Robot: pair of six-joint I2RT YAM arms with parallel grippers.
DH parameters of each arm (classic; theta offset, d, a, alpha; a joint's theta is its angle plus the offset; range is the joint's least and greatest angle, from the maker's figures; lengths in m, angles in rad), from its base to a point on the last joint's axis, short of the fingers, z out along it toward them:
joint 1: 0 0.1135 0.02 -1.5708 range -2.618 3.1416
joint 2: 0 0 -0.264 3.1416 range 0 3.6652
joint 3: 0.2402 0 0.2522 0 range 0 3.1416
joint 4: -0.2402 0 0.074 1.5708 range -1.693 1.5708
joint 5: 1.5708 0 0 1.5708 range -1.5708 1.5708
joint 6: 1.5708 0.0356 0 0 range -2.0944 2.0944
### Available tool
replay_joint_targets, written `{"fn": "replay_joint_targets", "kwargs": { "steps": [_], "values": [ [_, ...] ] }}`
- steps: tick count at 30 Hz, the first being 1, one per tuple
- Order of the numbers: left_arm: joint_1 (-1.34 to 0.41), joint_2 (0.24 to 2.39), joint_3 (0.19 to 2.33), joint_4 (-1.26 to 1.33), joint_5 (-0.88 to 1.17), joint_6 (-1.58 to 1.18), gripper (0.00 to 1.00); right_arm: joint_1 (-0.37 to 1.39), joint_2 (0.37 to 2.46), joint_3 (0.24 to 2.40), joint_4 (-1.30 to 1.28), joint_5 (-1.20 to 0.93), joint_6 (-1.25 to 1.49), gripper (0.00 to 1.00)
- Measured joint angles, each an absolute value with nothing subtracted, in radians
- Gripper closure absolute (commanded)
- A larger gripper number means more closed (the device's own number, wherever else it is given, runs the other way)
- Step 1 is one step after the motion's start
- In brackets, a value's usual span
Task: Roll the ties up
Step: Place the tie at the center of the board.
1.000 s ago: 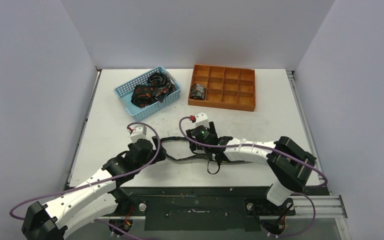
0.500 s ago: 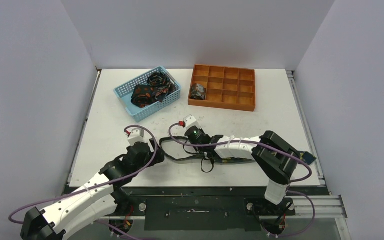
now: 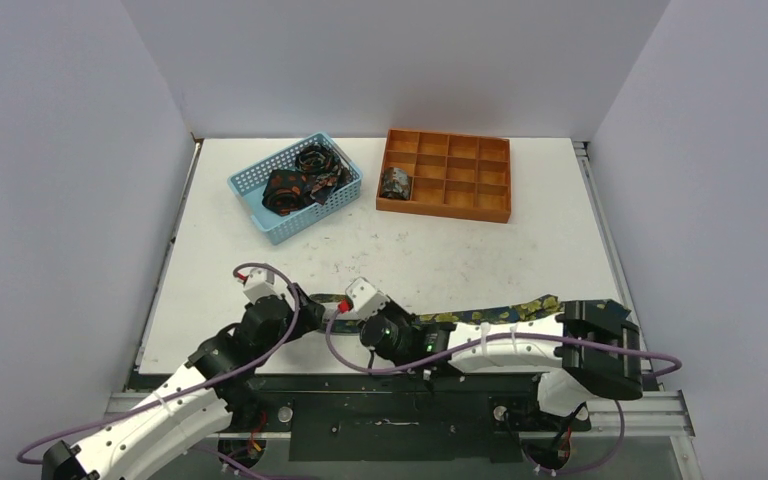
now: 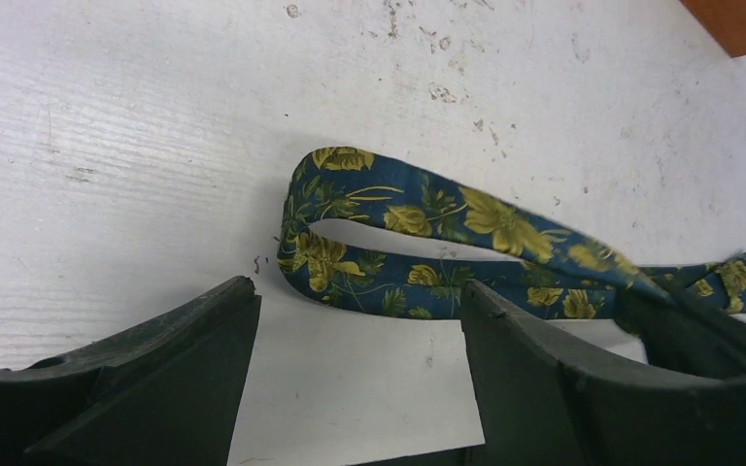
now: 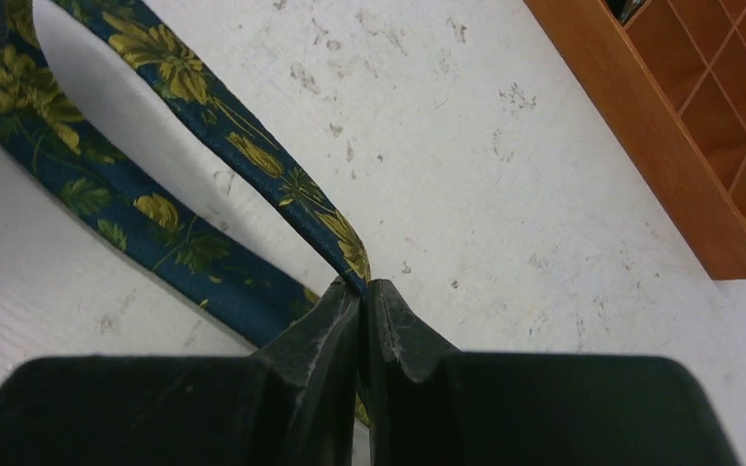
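Necktie (image 5: 136, 218) with yellow flowers was clenched in the right gripper (image 5: 362, 291) at lower centre; the left gripper (image 4: 357, 291) stood released near its fold.

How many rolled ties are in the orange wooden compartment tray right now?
1: a dark compact rolled tie in the orange compartment tray's leftmost column. Other compartments look empty, though their walls may hide a little.

The tie (image 5: 253, 160) apparently disappears inside the right pincer (image 5: 362, 287).
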State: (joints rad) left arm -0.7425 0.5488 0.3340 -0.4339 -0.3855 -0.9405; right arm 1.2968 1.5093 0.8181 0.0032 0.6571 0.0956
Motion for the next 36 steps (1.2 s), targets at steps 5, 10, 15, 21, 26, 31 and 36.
{"fn": "replay_joint_targets", "kwargs": {
  "steps": [5,10,15,21,26,31,36],
  "values": [
    [-0.743,0.446,0.319,-0.469,-0.412,-0.979,0.22,1.395,1.57,0.776,-0.009,0.77,0.137,0.13],
    [-0.743,0.307,0.316,-0.521,-0.442,-0.999,0.21,1.43,1.574,0.736,-0.056,0.846,0.226,0.04],
    [-0.743,0.204,0.311,-0.553,-0.458,-1.019,0.21,1.44,1.384,0.688,-0.139,0.866,0.432,0.07],
    [-0.743,0.265,0.297,-0.534,-0.434,-1.029,0.21,1.209,1.032,0.505,-0.174,0.697,0.708,0.16],
    [-0.74,0.459,0.288,-0.438,-0.355,-1.028,0.24,1.216,1.058,0.468,-0.238,0.599,0.772,0.17],
    [-0.738,0.592,0.278,-0.381,-0.3,-1.028,0.25,1.287,1.242,0.512,-0.274,0.581,0.771,0.28],
    [-0.738,0.529,0.262,-0.377,-0.294,-1.029,0.26,1.311,1.387,0.573,-0.284,0.579,0.77,0.54]
  ]
}}
